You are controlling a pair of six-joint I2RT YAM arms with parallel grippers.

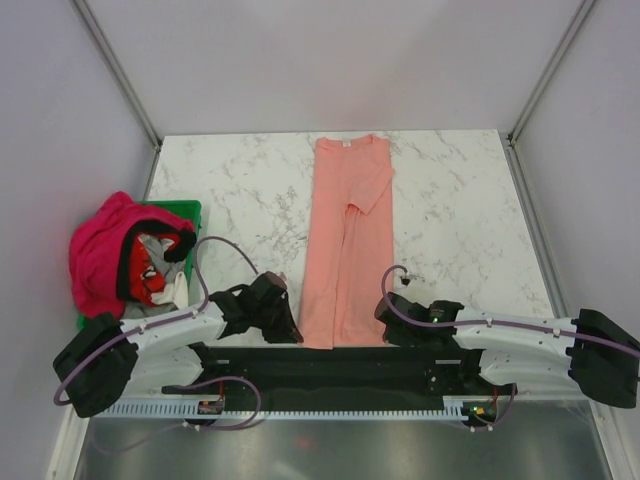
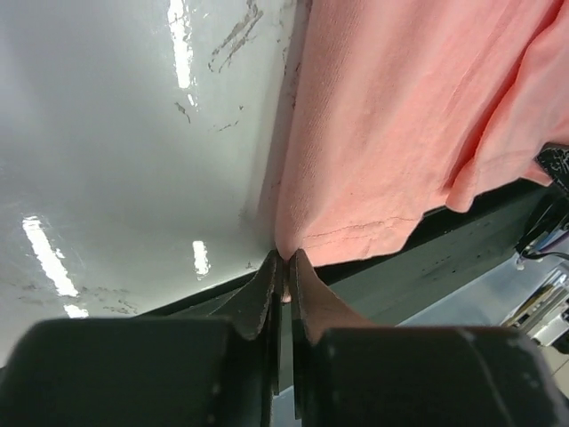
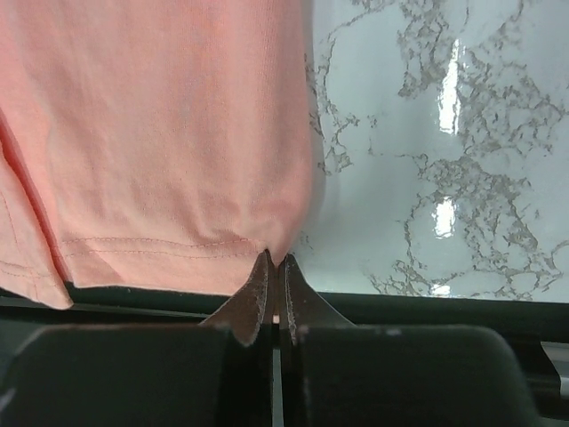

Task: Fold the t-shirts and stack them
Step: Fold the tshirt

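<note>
From above, the salmon shirt (image 1: pixel 345 240) lies in the middle of the frame as a long narrow strip, neck at the upper end and hem at the lower end by the bench's (image 1: pixel 450 210) near edge. Its sides look folded in already, so a fold of the hem up toward the neck is likely next. The magenta shirt (image 1: pixel 98 255) is heaped over the green crate (image 1: pixel 185 212) at the left, not yet laid out. The left arm (image 1: pixel 170 328) reaches low from the lower left and the right arm (image 1: pixel 510 330) from the lower right. Both are stretched almost flat along the bench and angled inward, so the left gripper (image 1: pixel 290 325) meets the hem's left corner and the right gripper (image 1: pixel 388 318) its right corner. Holding both corners should let the hem travel level. In the left wrist view, the left gripper (image 2: pixel 284 267) sits at bottom centre with its jaws pressed together on the shirt's (image 2: pixel 400 116) corner, a sliver of pink showing between them. The cloth spreads toward the upper right and bare bench (image 2: pixel 133 133) fills the left. In the right wrist view, the right gripper (image 3: pixel 274 265) is likewise pinched closed on the hem's corner. The shirt (image 3: pixel 160 124) fills the upper left and marbled bench (image 3: pixel 427 133) the right.
</note>
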